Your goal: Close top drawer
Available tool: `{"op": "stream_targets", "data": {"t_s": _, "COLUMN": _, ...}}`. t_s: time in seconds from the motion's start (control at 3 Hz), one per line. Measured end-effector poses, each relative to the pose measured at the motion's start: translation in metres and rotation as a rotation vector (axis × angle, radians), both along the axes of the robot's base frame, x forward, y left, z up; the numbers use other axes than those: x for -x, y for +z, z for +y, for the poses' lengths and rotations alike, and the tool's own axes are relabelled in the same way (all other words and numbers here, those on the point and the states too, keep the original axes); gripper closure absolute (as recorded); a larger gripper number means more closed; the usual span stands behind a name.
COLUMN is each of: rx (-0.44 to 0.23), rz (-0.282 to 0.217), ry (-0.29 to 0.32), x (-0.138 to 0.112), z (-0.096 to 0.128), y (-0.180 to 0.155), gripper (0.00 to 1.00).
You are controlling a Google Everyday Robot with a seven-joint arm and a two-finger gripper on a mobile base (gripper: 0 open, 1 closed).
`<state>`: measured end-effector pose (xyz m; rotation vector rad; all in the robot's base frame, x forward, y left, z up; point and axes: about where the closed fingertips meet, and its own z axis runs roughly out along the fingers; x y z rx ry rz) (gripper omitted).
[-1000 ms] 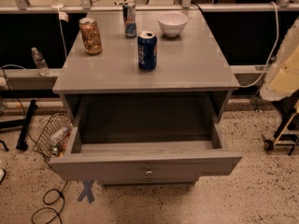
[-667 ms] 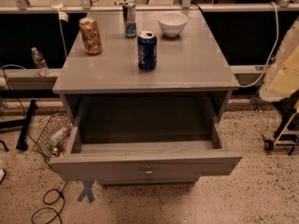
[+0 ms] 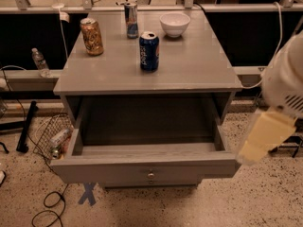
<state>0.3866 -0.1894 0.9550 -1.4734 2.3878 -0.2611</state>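
we see the top drawer (image 3: 142,167) pulled well out of the cabinet, its flat front with the small round knob (image 3: 150,175) down at 6 o'clock of the view. compared with a second ago it stands open just as far. what has changed is the arm (image 3: 289,79): it was a small pale shape at the 3 o'clock edge and now looms large there, reaching down toward 4 o'clock. its cream-coloured end, which we take for the gripper (image 3: 265,138), hangs just beside the drawer's front right corner. we cannot tell whether it touches the panel, nor whether the gripper is wide or narrow. on the counter (image 3: 203,65) nothing has shifted: a blue can (image 3: 149,51) stands near the middle, a gold can (image 3: 92,36) at 10 o'clock of it, a slim can (image 3: 131,19) at 12 o'clock and a white bowl (image 3: 174,23) at 1 o'clock. a wire basket (image 3: 49,136) lies on the floor at 9 o'clock of the drawer.
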Motion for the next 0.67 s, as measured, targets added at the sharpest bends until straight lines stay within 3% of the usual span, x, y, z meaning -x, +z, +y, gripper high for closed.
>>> {"op": "stream_targets", "data": {"t_s": 0.67, "rx": 0.0, "rz": 0.029, "ry": -0.034, "x": 0.0075, "z": -0.0005, "y": -0.0136, "gripper": 0.0}}
